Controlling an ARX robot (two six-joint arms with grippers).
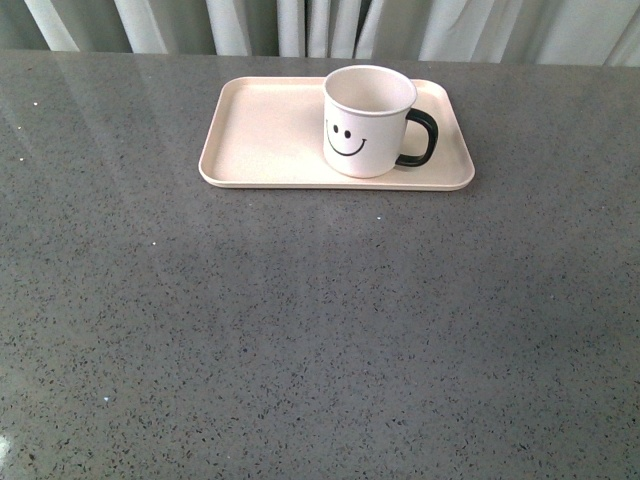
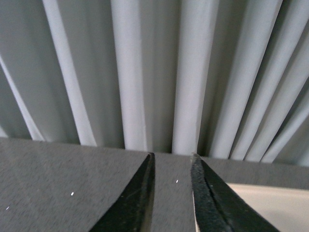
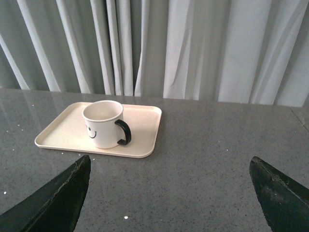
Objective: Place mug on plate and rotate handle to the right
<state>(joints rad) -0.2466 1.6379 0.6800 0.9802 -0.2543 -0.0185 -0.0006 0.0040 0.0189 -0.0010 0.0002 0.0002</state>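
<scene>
Right claw (image 3: 169, 159) hangs wide open and empty; left claw (image 2: 172, 155) shows just a narrow gap, nothing in it. Further out on the counter (image 1: 300, 330), the mug (image 1: 368, 120) stands upright on the right half of the plate (image 1: 260, 140), handle (image 1: 420, 137) pointing right. Right arm looks like the nearer one.

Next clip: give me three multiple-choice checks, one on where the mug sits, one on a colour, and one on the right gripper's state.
1. Relative to the plate, where is the mug? A on its left half; B on its right half; C off it.
2. What colour is the handle? A white; B pink; C black.
3. How is the right gripper? A shut on the mug; B shut on the plate; C open, empty.
Answers: B, the front view shows it right of the plate's centre; C, the loop is glossy black; C, its fingers stand wide apart with nothing between them.
</scene>
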